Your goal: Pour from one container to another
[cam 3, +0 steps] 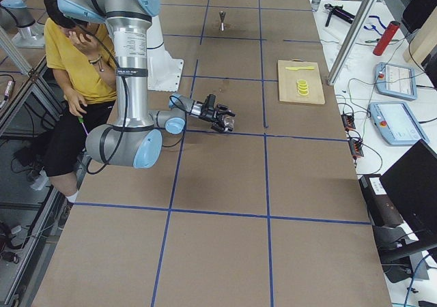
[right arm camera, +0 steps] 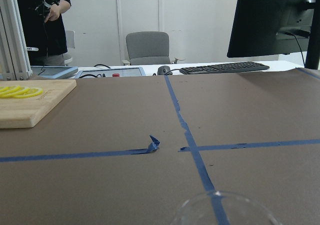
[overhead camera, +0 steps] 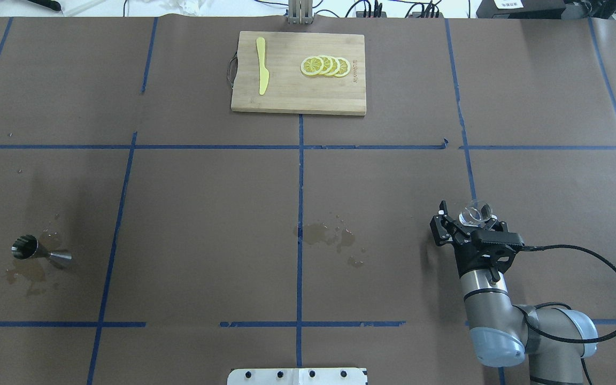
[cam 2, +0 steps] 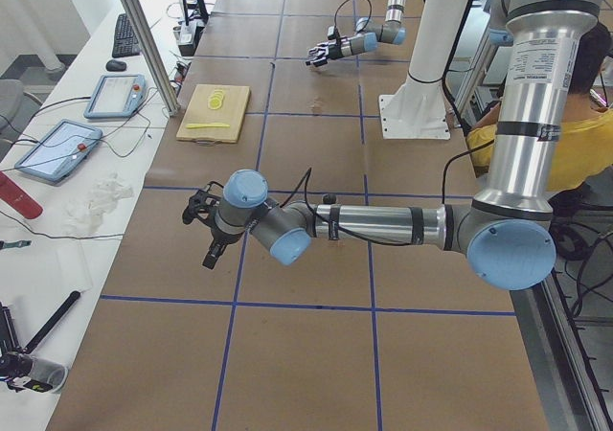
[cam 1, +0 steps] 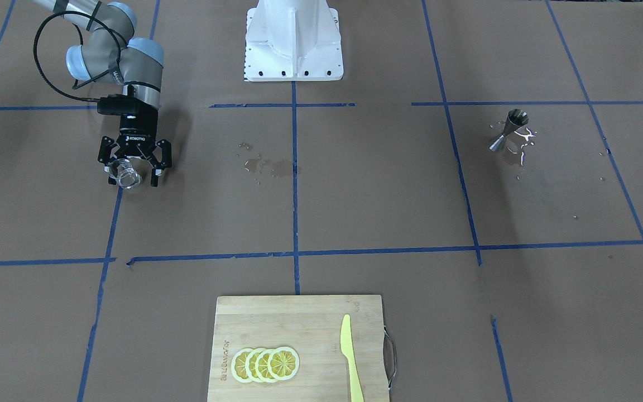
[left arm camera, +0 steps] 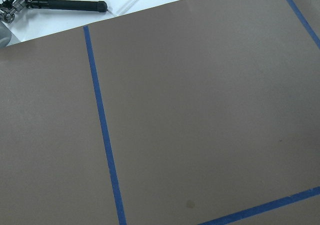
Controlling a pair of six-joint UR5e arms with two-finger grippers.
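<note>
The clear glass cup (cam 1: pixel 125 173) (overhead camera: pixel 474 214) stands on the brown paper at the robot's right, between the fingers of my right gripper (cam 1: pixel 133 173) (overhead camera: pixel 467 214). That gripper lies low and level and is open, with a gap showing between the cup and one finger. Only the cup's rim (right arm camera: pixel 222 207) shows in the right wrist view. The steel jigger (cam 1: pixel 508 131) (overhead camera: pixel 38 252) stands far away on the robot's left, ringed by spilled liquid. My left gripper (cam 2: pixel 200 235) hangs above the paper on that side. It is open.
A puddle (cam 1: pixel 268 166) (overhead camera: pixel 329 237) wets the paper at mid-table. A wooden cutting board (cam 1: pixel 277 318) (overhead camera: pixel 297 99) at the far edge carries lemon slices (overhead camera: pixel 325 66) and a yellow knife (overhead camera: pixel 261 72). The robot's white base (cam 1: pixel 293 42) sits at the near edge.
</note>
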